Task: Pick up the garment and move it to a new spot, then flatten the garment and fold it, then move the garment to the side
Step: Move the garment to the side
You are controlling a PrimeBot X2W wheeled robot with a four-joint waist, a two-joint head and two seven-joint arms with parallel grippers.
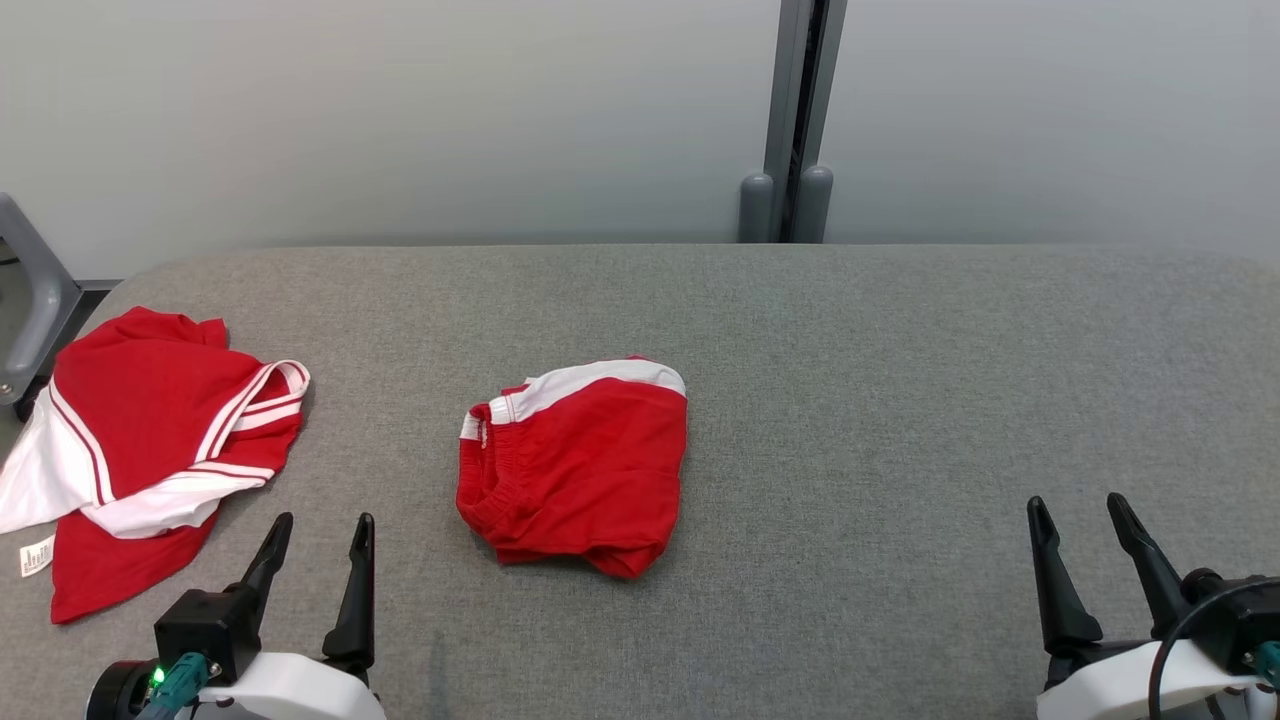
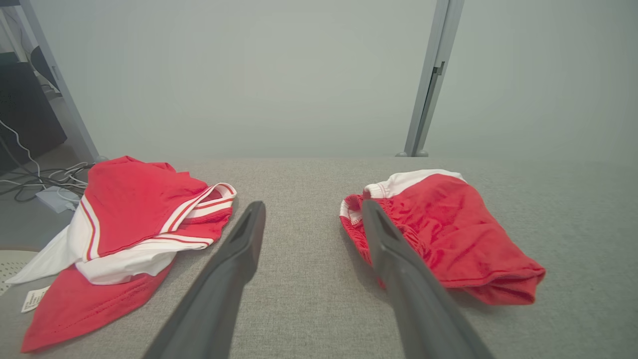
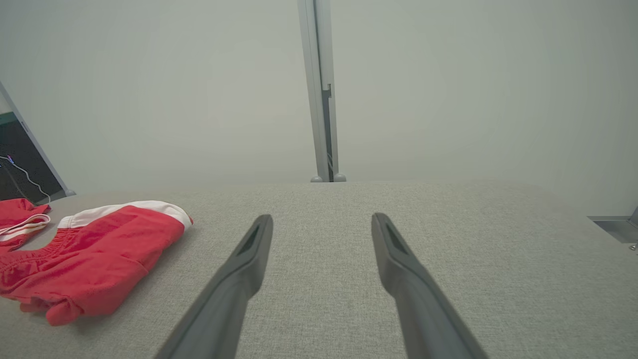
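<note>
**You had both grippers spread wide and empty, raised above the near edge of the table.**

Your left gripper (image 1: 325, 520) (image 2: 313, 207) hung with its two dark fingers apart, holding nothing, off to the left of the red shorts (image 1: 585, 470) (image 2: 448, 234). Your right gripper (image 1: 1076, 502) (image 3: 321, 219) stood equally wide over bare grey table (image 1: 900, 350), well apart from the shorts (image 3: 99, 254). The shorts lay bunched in the middle of the table, white band toward the far side and elastic waist toward your left. A crumpled red and white shirt (image 1: 150, 420) (image 2: 134, 199) lay at the table's left end, with a small white label (image 1: 36, 556) at its near corner.
</note>
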